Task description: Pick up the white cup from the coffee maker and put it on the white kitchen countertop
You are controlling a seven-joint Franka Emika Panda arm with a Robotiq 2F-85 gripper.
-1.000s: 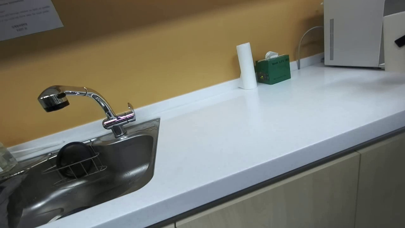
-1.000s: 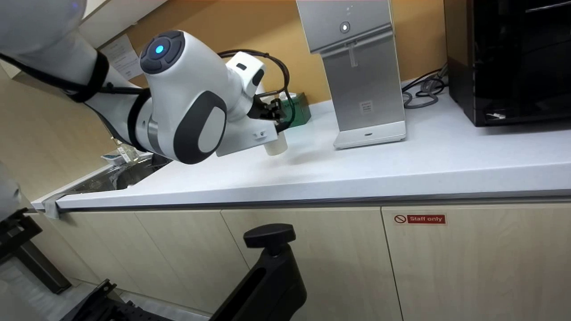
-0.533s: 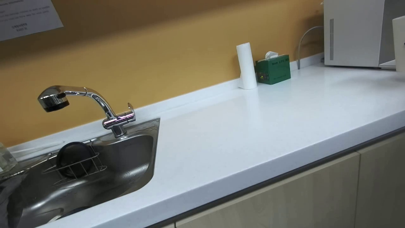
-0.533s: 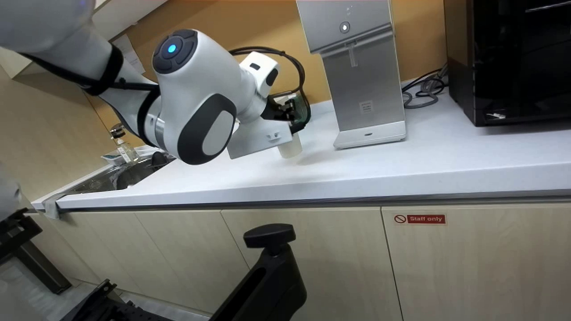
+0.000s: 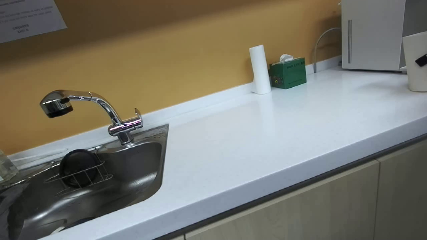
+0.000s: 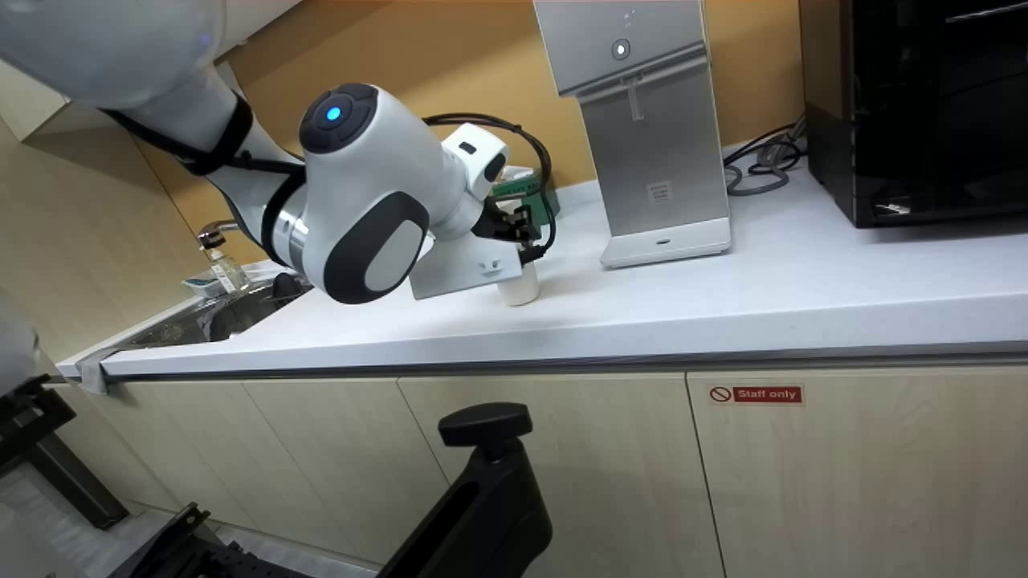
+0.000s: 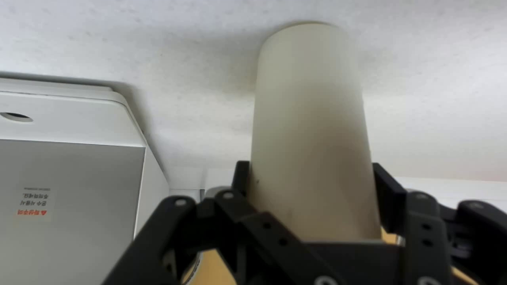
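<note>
Gripper [image 7: 311, 176] hugs your white cup [image 7: 309, 107], jaws cup-wide, can't tell if its base touches the white countertop [image 7: 178, 51], coffee maker [image 7: 87, 170] roughly 9 o'clock in wrist view.

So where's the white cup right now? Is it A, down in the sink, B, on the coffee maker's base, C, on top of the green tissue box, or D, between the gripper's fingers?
D: in the wrist view the gripper clasps the white cup from both sides, with a gap between it and the coffee maker.
</note>
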